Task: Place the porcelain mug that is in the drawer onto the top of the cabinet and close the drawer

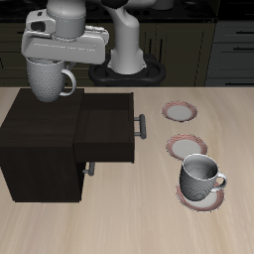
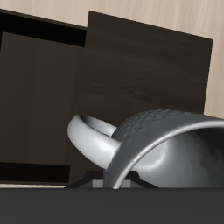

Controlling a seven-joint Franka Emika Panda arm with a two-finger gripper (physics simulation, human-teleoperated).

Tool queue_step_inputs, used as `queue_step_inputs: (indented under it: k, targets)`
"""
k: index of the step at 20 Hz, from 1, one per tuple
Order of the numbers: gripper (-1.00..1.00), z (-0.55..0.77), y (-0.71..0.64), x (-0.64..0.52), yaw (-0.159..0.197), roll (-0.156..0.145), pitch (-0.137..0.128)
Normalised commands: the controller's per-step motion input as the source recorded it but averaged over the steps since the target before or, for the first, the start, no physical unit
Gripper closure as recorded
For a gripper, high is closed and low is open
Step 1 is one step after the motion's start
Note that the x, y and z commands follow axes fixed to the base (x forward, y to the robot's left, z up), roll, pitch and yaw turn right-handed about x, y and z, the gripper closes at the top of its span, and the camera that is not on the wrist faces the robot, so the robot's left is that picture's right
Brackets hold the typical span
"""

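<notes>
Exterior view: gripper [image 1: 52, 74] holds porcelain mug [image 1: 50, 78] upper left of frame, fingers clamped on it – above cabinet [image 1: 40, 139]; drawer [image 1: 104, 127] open, mid-frame.

A second grey mug [image 1: 201, 178] sits on a plate [image 1: 189, 200], near two more plates [image 1: 180, 111] [image 1: 185, 146].

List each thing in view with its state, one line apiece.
claw: shut on the porcelain mug, above the cabinet's back corner.
porcelain mug: lifted, upright, out of the drawer.
drawer: pulled open, not yet closed.
cabinet: top bare, nothing resting on it.
second mug: upright on a plate near the table's front edge.
two other plates: empty.
</notes>
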Motion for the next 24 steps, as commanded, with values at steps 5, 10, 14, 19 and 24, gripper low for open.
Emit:
queue_step_inputs:
  k: [5, 10, 14, 19, 24]
  targets:
    - [-1.00, -0.15, -0.02, 0.01, -0.016, -0.023, 0.030]
    - [-1.00, -0.08, -0.02, 0.00, -0.019, -0.016, 0.003]
    - [-1.00, -0.06, 0.03, 0.01, -0.012, 0.006, 0.006]
    - [-1.00, 0.06, 0.03, -0.02, 0.009, -0.016, -0.019]
    - [-1.00, 0.39, 0.14, -0.17, 0.006, -0.006, -0.065]
